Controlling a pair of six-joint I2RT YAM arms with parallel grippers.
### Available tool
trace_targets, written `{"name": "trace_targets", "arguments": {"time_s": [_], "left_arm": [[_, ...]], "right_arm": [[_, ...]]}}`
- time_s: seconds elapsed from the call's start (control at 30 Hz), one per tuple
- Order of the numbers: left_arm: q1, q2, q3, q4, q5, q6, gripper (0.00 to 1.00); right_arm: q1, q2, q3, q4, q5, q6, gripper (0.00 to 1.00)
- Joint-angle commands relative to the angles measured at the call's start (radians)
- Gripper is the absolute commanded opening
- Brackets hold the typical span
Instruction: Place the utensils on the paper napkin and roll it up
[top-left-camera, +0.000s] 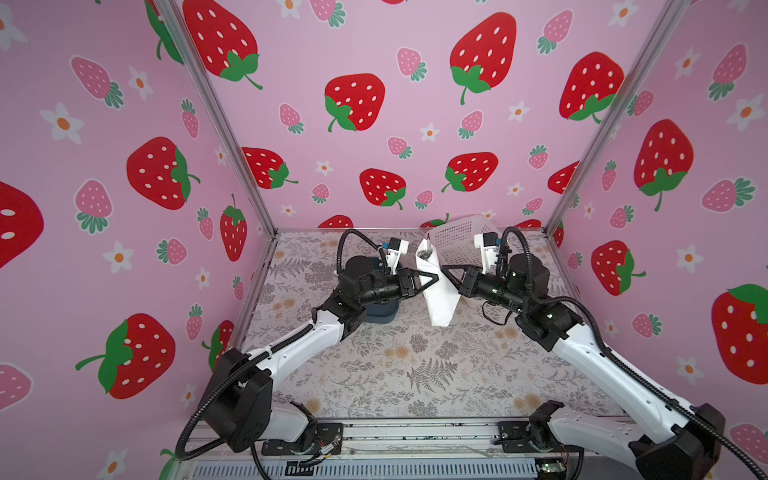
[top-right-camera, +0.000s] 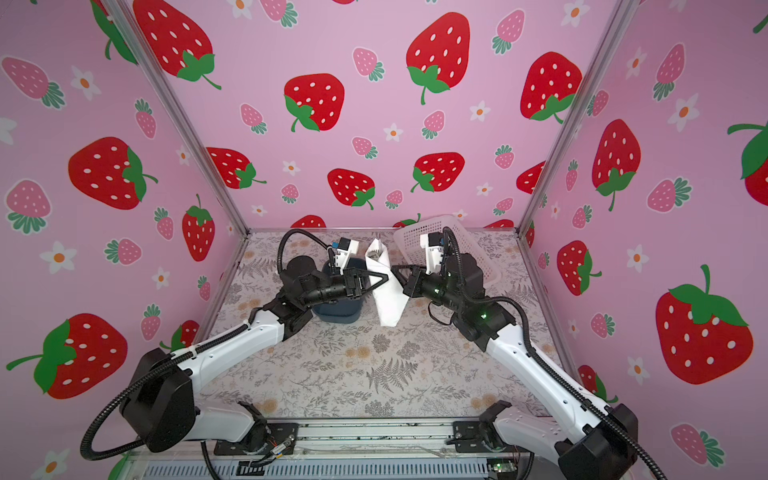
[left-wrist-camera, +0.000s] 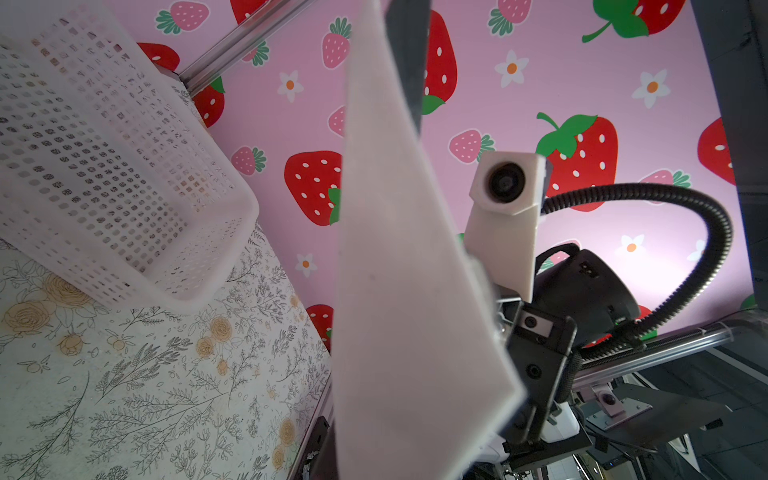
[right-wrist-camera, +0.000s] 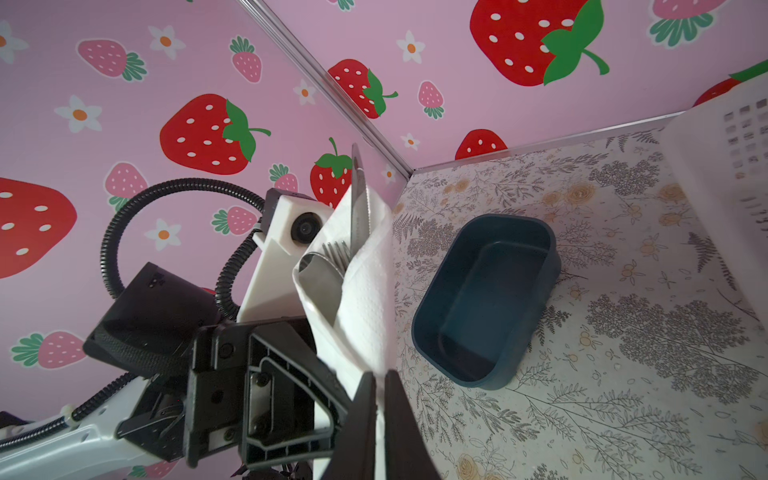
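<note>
**Two holds on one rolled paper napkin (top-left-camera: 437, 299)**

My left arm (top-left-camera: 299, 345) and right arm (top-left-camera: 602, 365) both reach out from the near edge of the tabletop (top-left-camera: 415, 365). Each forearm climbs toward the middle. Each wrist is bent inward, so the two end effectors lie roughly level and point at each other.

My left end effector (top-left-camera: 433, 276) is clamped across the body of the roll. My right end effector (top-left-camera: 444, 269) is closed, with a thin strip of the napkin's edge pinched between its fingertips (right-wrist-camera: 368, 415).

The roll stands tilted between them, open end up. I cannot tell whether its lower end touches the tabletop.

The utensils (right-wrist-camera: 345, 249) sit inside the roll. The knife (right-wrist-camera: 360, 203) blade and the fork (right-wrist-camera: 336, 252) tines poke out of the top.

The blue tub (right-wrist-camera: 548, 266) rests on the tabletop under my left wrist. The white basket (top-left-camera: 457, 237) stands behind my right one.
</note>
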Motion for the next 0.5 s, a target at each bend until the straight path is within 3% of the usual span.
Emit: {"name": "trace_targets", "arguments": {"time_s": [0.0,0.17,0.47], "left_arm": [[-0.003,-0.028,0.016,0.061,0.022,-0.004,0.14],[-0.002,-0.033,0.018,0.038,0.012,0.010,0.13],[0.008,-0.040,0.019,0.021,0.002,0.016,0.13]], "right_arm": [[0.002,-0.012,0.002,0.002,0.042,0.022,0.11],[0.002,-0.076,0.004,-0.002,0.037,0.012,0.17],[0.002,-0.129,0.007,-0.137,-0.118,-0.073,0.25]]}}
